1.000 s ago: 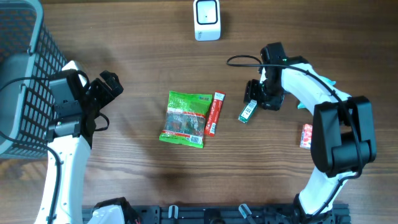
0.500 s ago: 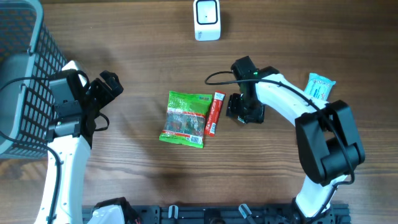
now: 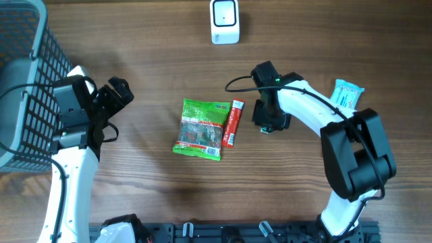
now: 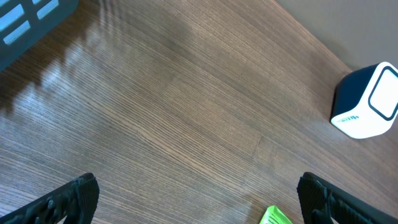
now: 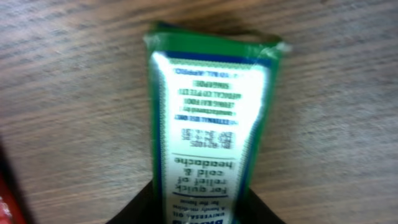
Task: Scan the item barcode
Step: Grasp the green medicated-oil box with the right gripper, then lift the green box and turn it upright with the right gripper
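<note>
Just beside the red stick (image 3: 233, 123), the right gripper (image 3: 270, 122) is over the green box (image 5: 214, 124). Its jaws are around the box's sides at one end, not yet closed on it, which leaves the printed label free for reading. The box is near the table (image 3: 135, 196); whether it touches, I cannot tell. It is well apart from the scanner (image 3: 224, 20), so I judge it must be carried there. The left gripper (image 4: 199, 198) hangs released and empty near the basket (image 3: 20, 67), out of the way.

Print on the green pack (image 5: 214, 118) is blurred.
</note>
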Action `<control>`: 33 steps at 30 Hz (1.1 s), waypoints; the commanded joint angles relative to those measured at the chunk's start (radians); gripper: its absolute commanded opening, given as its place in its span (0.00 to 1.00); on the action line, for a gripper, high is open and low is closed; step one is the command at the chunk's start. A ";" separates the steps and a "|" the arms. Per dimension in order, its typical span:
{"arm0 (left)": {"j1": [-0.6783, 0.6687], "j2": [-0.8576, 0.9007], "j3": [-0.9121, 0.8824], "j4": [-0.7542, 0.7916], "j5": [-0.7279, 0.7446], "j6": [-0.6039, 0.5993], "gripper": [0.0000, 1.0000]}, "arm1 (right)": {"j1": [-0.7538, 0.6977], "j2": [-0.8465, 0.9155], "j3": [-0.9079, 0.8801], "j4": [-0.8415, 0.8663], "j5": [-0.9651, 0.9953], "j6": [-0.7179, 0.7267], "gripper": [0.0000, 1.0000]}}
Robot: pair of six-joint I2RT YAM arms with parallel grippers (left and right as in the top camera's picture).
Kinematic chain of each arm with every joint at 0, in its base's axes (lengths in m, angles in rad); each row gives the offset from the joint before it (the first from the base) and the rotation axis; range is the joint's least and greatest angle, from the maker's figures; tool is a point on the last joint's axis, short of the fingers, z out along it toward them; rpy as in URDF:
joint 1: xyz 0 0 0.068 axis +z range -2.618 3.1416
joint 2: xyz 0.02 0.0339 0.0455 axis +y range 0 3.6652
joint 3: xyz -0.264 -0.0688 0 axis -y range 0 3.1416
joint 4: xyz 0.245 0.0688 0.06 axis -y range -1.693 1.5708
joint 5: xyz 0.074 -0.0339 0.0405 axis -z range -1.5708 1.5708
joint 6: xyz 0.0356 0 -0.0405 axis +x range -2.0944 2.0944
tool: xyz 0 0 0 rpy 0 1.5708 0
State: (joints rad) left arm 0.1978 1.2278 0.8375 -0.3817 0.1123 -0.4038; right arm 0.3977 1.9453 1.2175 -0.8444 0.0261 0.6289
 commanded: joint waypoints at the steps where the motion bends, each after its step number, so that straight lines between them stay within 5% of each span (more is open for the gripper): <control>1: 0.003 0.005 0.008 0.002 -0.010 0.015 1.00 | -0.006 0.008 -0.019 -0.029 0.065 -0.034 0.33; 7: 0.003 0.005 0.008 0.003 -0.010 0.015 1.00 | -0.006 0.008 -0.019 -0.035 0.060 -0.028 0.40; 11: 0.003 0.005 0.008 0.003 -0.010 0.015 1.00 | -0.009 0.006 -0.002 -0.060 0.018 -0.119 0.22; 13: 0.003 0.005 0.008 0.003 -0.010 0.015 1.00 | -0.017 0.002 0.015 -0.082 -0.002 -0.129 0.22; 15: 0.003 0.005 0.008 0.003 -0.010 0.015 1.00 | -0.026 -0.008 0.021 -0.085 -0.008 -0.132 0.29; 17: 0.003 0.005 0.008 0.003 -0.010 0.015 1.00 | -0.036 -0.008 0.021 -0.087 -0.024 -0.132 0.57; 20: 0.003 0.005 0.008 0.003 -0.010 0.015 1.00 | -0.036 -0.006 0.012 -0.088 -0.063 -0.132 0.59; 22: 0.003 0.005 0.008 0.003 -0.010 0.015 1.00 | -0.036 -0.006 0.003 -0.084 -0.065 -0.132 0.55; 26: 0.003 0.005 0.008 0.003 -0.010 0.015 1.00 | -0.036 -0.006 -0.013 -0.086 -0.065 -0.132 0.28; 30: 0.003 0.005 0.008 0.003 -0.010 0.015 1.00 | -0.036 -0.006 -0.020 -0.085 -0.064 -0.147 0.22; 33: 0.003 0.005 0.008 0.003 -0.010 0.015 1.00 | -0.038 -0.006 -0.009 -0.097 -0.072 -0.222 0.04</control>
State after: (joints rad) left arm 0.1978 1.2278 0.8371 -0.3817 0.1123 -0.4038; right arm 0.3626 1.9415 1.2163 -0.9306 -0.0257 0.4686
